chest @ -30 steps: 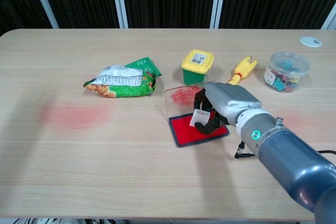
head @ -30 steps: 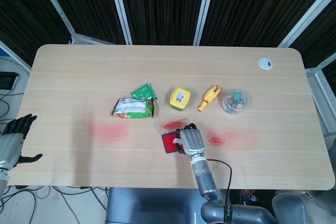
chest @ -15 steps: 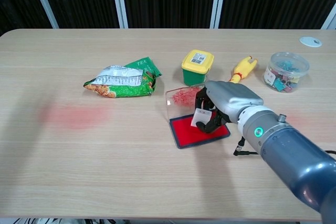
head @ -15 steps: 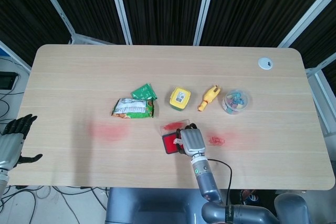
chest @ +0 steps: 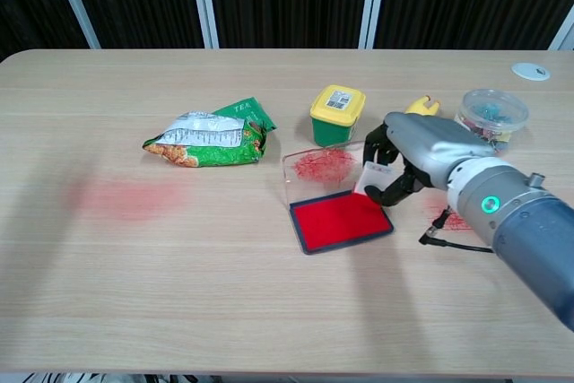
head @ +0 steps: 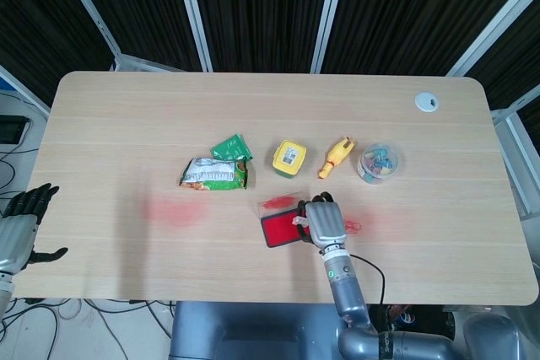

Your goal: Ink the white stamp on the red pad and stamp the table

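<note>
My right robot hand [chest: 414,152] grips the white stamp [chest: 371,179] — small, blocky — just off the right edge of the red pad [chest: 341,221], above the counter [chest: 269,311]. The pad is a flat glossy rectangle, clear lid [chest: 314,166] tilted up behind. Left robot hand [head: 18,229] hangs off the counter's edge, fingers spread, holding nothing. Smudgy red marks on the woodgrain.

The pale wood-grain table [chest: 179,293] looks smooth and matt. The green snack bag [chest: 211,138] is crinkled, glossy foil. The right robot hand [chest: 414,157] has satiny grey metal-looking shells. The round tub [chest: 489,120] at far right is clear plastic.
</note>
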